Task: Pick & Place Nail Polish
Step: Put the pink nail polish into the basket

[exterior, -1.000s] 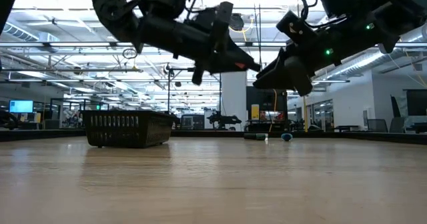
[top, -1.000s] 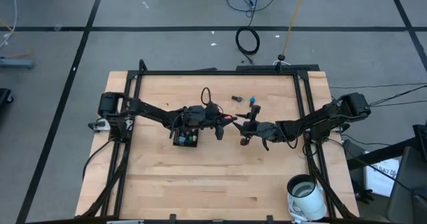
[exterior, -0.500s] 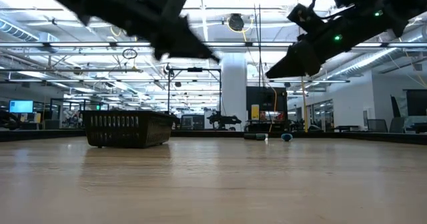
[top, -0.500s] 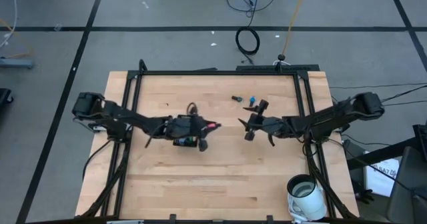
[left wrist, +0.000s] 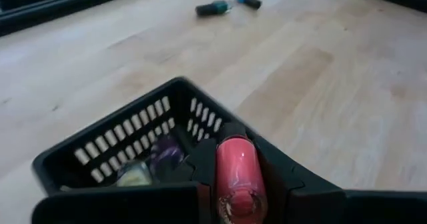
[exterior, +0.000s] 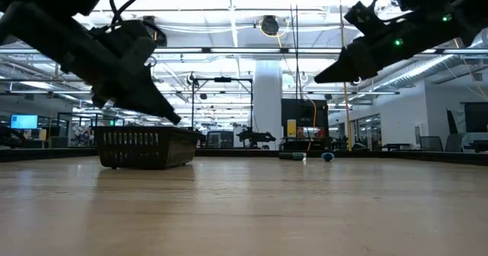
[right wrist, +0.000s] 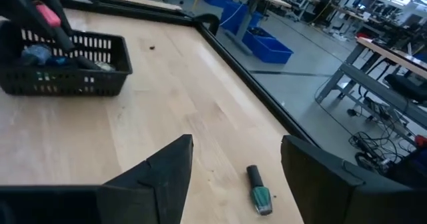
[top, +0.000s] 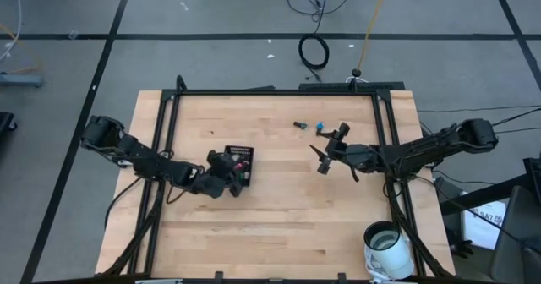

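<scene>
My left gripper point(top: 230, 179) is shut on a pink nail polish bottle point(left wrist: 237, 167) over the middle of the black slotted basket point(top: 240, 160). The basket holds several small bottles point(left wrist: 157, 159). Two more bottles lie on their sides at the table's far middle, a dark green one point(top: 300, 124) and a blue one point(top: 321, 128). My right gripper point(top: 328, 150) is open and empty above the table, just near of these two. Its wrist view shows the green bottle point(right wrist: 259, 192) between and beyond its fingers. My left gripper pinches the pink bottle's two sides point(left wrist: 235, 159) between its two fingers. The bottle lies along the fingers, which slant down from the table's left. It is lifted clear, just over the basket's inside.
The table's black frame rail point(top: 380, 123) runs close behind my right arm. A white cup point(top: 387, 242) stands on the table's near right corner. Bare wood lies between the basket and the two loose bottles.
My left gripper has gone from the table's middle toward the left and near edge with the pink bottle, and down to over the basket's middle. My right gripper has drawn back toward the right and far edge, closer to the two loose bottles.
</scene>
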You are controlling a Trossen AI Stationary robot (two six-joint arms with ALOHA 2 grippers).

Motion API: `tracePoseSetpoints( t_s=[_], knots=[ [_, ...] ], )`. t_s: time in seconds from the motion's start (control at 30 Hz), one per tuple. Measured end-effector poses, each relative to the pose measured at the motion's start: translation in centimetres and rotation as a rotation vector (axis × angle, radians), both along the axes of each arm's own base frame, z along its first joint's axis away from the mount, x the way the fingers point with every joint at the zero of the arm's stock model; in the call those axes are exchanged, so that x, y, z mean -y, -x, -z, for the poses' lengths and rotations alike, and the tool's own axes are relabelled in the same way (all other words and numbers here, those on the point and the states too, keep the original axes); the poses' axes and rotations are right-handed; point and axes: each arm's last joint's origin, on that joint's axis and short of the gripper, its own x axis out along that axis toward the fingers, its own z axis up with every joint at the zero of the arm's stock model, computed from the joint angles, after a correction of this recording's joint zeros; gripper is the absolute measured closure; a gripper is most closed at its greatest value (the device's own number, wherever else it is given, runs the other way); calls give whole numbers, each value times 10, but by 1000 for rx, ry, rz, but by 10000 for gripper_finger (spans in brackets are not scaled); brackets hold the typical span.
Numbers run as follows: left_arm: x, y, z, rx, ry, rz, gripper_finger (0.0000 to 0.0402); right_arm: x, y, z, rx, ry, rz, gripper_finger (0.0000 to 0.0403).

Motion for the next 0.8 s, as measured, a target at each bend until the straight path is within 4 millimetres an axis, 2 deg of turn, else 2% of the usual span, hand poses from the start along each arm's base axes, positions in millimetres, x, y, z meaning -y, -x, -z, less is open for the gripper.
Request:
tracePoseSetpoints(
  t_s=[0.47, 0.8],
  knots=[
    [-3, 2, 3, -15, 23, -40, 346, 2, 0, 1, 4, -7, 9, 188],
    [-2, 3, 4, -27, 55, -28, 318, 2, 0, 1, 2, -7, 9, 191]
  ],
)
